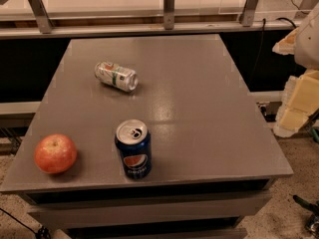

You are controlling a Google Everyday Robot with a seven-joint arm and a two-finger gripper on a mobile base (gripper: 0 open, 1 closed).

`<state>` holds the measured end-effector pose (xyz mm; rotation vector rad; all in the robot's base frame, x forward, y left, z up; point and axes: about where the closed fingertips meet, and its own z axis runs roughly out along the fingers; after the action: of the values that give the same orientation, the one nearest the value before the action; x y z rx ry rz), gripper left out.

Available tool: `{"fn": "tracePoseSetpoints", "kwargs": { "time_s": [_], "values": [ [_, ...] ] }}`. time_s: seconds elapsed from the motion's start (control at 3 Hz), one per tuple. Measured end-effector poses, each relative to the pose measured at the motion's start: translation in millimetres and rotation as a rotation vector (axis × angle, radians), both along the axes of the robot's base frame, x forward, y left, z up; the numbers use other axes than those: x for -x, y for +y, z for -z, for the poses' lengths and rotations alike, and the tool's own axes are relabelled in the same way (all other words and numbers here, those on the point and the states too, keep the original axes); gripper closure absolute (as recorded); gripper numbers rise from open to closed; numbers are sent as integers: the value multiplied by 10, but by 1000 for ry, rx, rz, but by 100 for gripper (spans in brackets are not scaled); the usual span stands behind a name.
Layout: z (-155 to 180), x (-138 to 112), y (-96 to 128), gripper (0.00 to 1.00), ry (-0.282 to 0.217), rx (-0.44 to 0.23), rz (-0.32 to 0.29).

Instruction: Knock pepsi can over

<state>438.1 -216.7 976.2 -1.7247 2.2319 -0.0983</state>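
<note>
The pepsi can (133,150) stands upright near the table's front edge, left of centre. It is dark blue with a round red-white-blue logo and a silver top. My gripper (297,105) shows as pale cream parts at the right edge of the view. It is beyond the table's right side, far from the can, and touches nothing on the table.
A white-and-green can (116,76) lies on its side at the middle left of the grey table (199,108). A red apple (55,154) sits at the front left corner. A railing with metal posts (169,6) runs behind the table.
</note>
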Motion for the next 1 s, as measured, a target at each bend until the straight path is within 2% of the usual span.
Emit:
{"fn": "tracePoseSetpoints", "kwargs": {
  "time_s": [0.33,0.67,1.0],
  "values": [
    [0,0,0,0,0,0,0],
    [69,-14,0,0,2,-48,3],
    [356,-7,100,0,3,-231,-32]
  ]
}}
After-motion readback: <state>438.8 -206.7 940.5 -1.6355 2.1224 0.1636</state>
